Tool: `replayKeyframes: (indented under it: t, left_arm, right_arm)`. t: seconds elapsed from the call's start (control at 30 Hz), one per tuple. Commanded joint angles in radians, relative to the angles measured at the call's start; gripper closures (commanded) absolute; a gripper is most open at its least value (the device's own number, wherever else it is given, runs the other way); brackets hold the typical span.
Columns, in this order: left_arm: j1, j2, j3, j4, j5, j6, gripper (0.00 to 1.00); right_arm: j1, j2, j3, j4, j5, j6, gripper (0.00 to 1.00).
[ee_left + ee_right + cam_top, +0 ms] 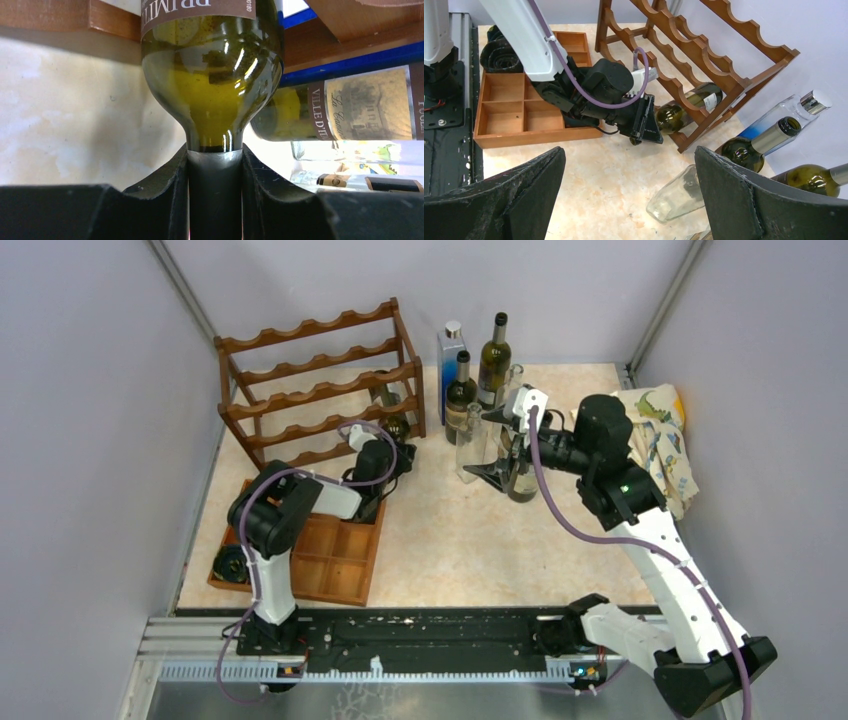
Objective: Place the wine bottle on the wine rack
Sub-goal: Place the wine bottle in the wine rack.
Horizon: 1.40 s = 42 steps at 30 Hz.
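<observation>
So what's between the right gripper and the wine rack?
A clear glass bottle close by the open right gripper, then bare table up to the wine rack; top view.

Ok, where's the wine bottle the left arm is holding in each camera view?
Top external: wine bottle left of centre, at the wine rack's lower right end.
Left wrist: fills the centre, neck pointing down; rack wood top right.
Right wrist: right of centre, low in the rack.
Shared landmark: the wine rack.
</observation>
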Motion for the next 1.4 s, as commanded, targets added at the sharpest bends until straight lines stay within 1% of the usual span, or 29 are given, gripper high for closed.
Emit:
replayKeyframes:
  t: [0.0,0.33,0.6,1.13,1.3,1.37]
  left_arm:
    - [-0.001,0.003,0.08,0.141,-0.064,0.048,1.0]
    - [0.014,0.031,0.157,0.064,-0.075,0.089,1.0]
    - [0.038,0.05,0.197,-0.001,-0.064,0.08,1.0]
    - [0.079,0.109,0.297,-0.028,-0.007,0.107,1.0]
    - [0.087,0.125,0.329,-0.075,0.007,0.096,1.0]
    - [0.091,0.129,0.335,-0.087,0.004,0.088,0.98]
  right_arm:
    - [-0.012,-0.018,0.002,0.034,-0.022,-0.002,0.02]
    - [-0.015,-0.032,-0.004,0.034,-0.023,0.004,0.02]
    - [-0.017,-0.041,-0.008,0.035,-0.022,0.008,0.02]
    - [-0.019,-0.058,-0.022,0.031,-0.021,0.011,0.02]
    - [-0.02,-0.06,-0.024,0.037,-0.021,0.017,0.02]
    - [-0.022,-0.06,-0.024,0.036,-0.021,0.017,0.02]
